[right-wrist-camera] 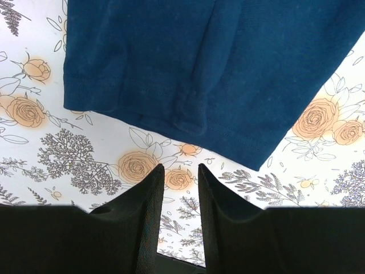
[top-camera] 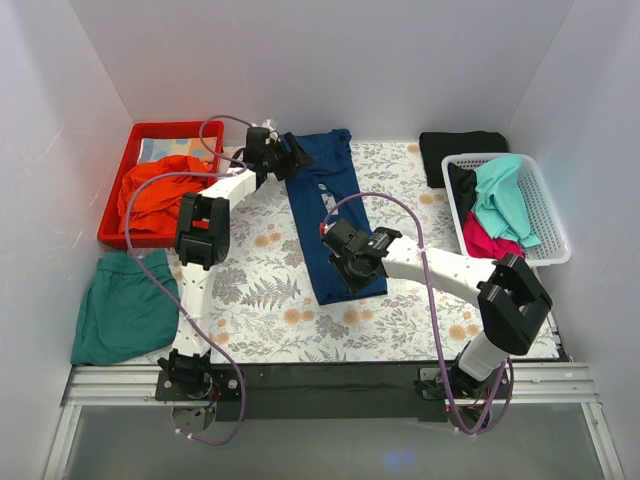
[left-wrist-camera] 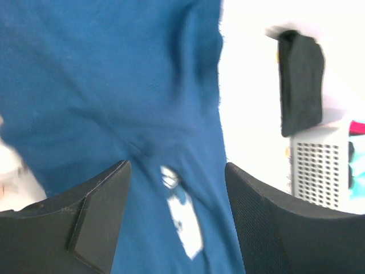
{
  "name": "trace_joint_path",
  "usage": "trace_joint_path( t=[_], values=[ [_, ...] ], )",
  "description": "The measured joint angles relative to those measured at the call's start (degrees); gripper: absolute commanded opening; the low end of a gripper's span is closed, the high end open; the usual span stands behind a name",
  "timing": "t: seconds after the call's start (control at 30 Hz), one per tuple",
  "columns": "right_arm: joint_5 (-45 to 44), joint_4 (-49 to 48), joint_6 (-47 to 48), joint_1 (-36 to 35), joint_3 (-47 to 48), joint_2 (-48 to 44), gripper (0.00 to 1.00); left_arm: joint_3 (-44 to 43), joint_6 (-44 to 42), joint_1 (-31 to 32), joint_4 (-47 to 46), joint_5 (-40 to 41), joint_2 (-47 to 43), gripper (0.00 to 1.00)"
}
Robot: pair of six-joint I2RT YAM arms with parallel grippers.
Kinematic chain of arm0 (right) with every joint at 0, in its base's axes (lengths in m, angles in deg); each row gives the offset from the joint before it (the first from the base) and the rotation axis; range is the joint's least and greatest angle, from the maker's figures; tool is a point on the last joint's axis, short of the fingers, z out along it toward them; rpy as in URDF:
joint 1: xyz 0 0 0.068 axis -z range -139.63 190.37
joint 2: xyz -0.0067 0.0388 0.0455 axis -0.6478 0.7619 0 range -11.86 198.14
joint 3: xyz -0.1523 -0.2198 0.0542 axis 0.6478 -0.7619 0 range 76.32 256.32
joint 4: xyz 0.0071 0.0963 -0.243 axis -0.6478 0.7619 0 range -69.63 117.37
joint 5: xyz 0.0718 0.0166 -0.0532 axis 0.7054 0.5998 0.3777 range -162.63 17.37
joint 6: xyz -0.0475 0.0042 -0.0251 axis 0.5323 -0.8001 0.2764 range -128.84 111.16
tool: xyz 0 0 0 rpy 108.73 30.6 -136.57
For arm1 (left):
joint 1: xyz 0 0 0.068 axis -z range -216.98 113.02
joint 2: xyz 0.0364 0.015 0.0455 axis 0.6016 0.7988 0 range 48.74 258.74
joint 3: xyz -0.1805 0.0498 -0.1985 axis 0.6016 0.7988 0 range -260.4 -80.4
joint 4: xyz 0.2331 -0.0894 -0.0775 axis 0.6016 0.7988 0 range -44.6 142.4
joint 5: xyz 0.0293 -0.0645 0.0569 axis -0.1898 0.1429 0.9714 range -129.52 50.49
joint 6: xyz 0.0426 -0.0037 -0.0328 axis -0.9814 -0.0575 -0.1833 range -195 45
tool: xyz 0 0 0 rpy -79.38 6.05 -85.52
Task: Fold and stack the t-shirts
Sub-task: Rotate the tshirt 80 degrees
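Note:
A navy blue t-shirt point(top-camera: 325, 210) lies folded into a long narrow strip on the floral tablecloth, running from the far edge toward the middle. My left gripper point(top-camera: 290, 155) hovers over its far end, jaws wide open. In the left wrist view the navy cloth point(left-wrist-camera: 114, 85) with its white chest mark point(left-wrist-camera: 185, 220) fills the space under the left gripper point(left-wrist-camera: 177, 188). My right gripper point(top-camera: 345, 262) is above the shirt's near end. In the right wrist view the right gripper point(right-wrist-camera: 181, 171) has a narrow gap with nothing in it, just short of the hem point(right-wrist-camera: 188, 123).
A red bin point(top-camera: 175, 127) at the far left holds an orange shirt point(top-camera: 160, 190). A green shirt point(top-camera: 125, 310) lies at the near left. A black shirt point(top-camera: 460, 150) lies at the far right beside a white basket point(top-camera: 548, 215) holding turquoise point(top-camera: 505, 200) and red-pink point(top-camera: 490, 242) shirts.

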Motion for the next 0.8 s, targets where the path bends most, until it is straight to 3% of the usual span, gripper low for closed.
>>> trace_joint_path(
  t=[0.23, 0.47, 0.67, 0.8],
  values=[
    [-1.0, -0.3, -1.3, 1.5, 0.0, 0.0, 0.38, 6.1, -4.2, 1.7, 12.3, 4.3, -17.2, 0.66],
    [-1.6, -1.1, -4.9, 9.4, -2.8, -1.1, 0.38, 28.7, -3.1, 9.4, 20.8, 9.2, -37.8, 0.64],
    [-0.1, -2.4, -6.1, 13.6, -4.1, -2.4, 0.41, 45.5, 0.2, 11.1, 25.7, 12.0, -46.2, 0.62],
    [3.1, -5.2, -6.2, 15.9, -6.5, -4.5, 0.54, 52.9, 2.8, 11.3, 26.7, 11.9, -51.0, 0.61]
  ],
)
